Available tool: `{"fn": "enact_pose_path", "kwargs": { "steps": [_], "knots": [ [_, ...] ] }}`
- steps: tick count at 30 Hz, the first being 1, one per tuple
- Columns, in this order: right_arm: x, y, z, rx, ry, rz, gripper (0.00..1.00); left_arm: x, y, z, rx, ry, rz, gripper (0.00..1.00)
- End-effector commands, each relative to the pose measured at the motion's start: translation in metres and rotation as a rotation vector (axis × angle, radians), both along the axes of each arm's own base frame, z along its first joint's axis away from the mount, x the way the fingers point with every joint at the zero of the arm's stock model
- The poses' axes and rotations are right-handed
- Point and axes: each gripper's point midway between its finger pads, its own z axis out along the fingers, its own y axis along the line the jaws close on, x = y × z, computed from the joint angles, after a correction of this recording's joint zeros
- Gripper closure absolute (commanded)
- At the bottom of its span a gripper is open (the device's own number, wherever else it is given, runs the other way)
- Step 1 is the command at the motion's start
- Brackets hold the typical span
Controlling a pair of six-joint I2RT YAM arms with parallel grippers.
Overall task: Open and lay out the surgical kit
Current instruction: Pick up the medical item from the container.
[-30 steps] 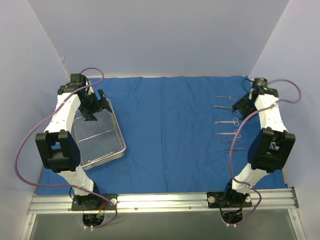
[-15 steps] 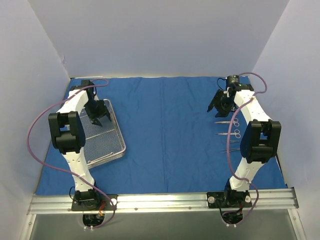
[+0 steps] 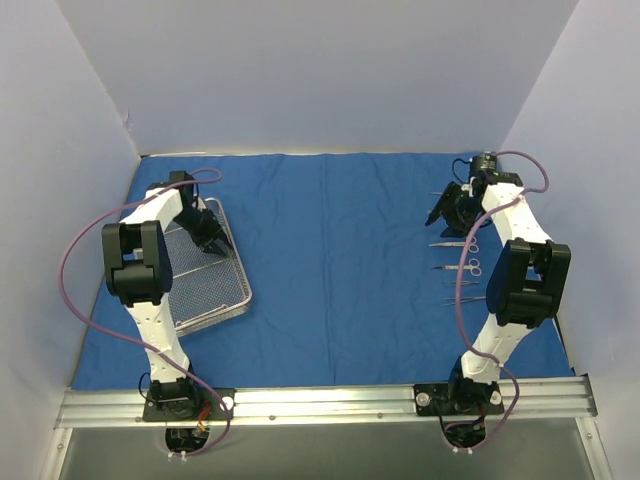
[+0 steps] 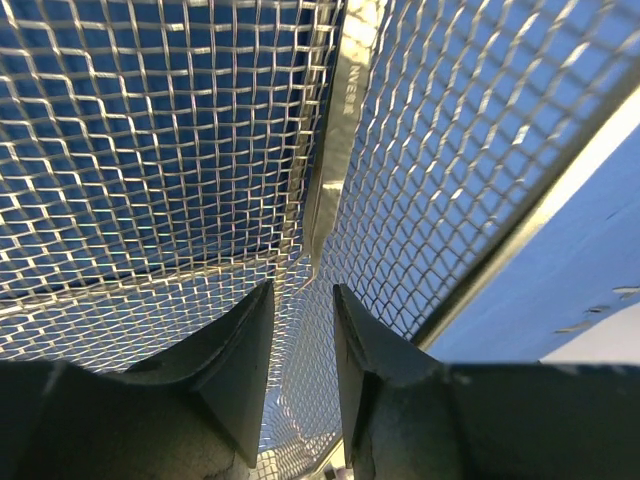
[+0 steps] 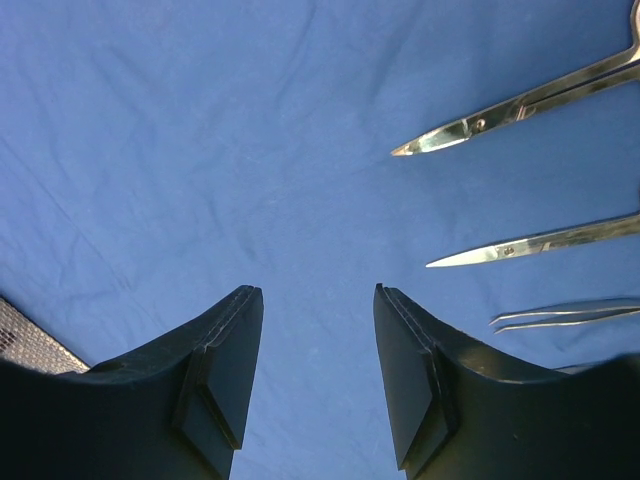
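The royal-blue cloth wrap (image 3: pixel 340 260) lies spread flat over the table. On its left side sits the silver wire-mesh tray (image 3: pixel 245 287), with a slim metal instrument lying inside it. My left gripper (image 3: pixel 216 240) is down at the tray's right wall. In the left wrist view its jaws (image 4: pixel 303 300) stand a narrow gap apart, with the tray mesh (image 4: pixel 150 150) showing between them. Several silver instruments (image 3: pixel 457 267) lie in a row on the right. My right gripper (image 3: pixel 445 213) hangs open over bare cloth (image 5: pixel 200 120) just left of that row. The tips of scissors (image 5: pixel 520 105) show at its right.
Light walls close in the table at the back and both sides. A metal rail (image 3: pixel 320 400) carrying the arm bases runs along the near edge. A corner of the tray (image 5: pixel 25 345) shows far off in the right wrist view.
My left gripper has dropped to the tray's right wall and its jaws have narrowed a lot. My right gripper swung left off the instrument row, then drifted slightly back right.
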Motion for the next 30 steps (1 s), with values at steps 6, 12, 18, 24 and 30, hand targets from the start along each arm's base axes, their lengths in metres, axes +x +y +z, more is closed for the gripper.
{"fn": "enact_pose_path", "kwargs": {
  "steps": [6,12,18,24,30],
  "knots": [
    [-0.012,0.008,0.008,0.035,-0.017,0.014,0.51,0.003,-0.011,0.006,-0.039,-0.045,-0.01,0.63],
    [-0.012,0.01,0.008,0.046,-0.019,0.009,0.51,0.009,-0.013,0.001,-0.018,-0.063,-0.036,0.68],
    [-0.016,0.012,0.005,0.054,-0.009,0.013,0.51,0.016,-0.01,-0.003,0.002,-0.073,-0.042,0.7],
    [-0.016,0.014,0.004,0.064,-0.007,0.017,0.51,0.019,-0.008,-0.008,0.011,-0.078,-0.049,0.71],
    [-0.018,0.014,0.001,0.074,0.0,0.016,0.51,0.021,-0.007,-0.013,0.022,-0.077,-0.066,0.75]
  ]
}}
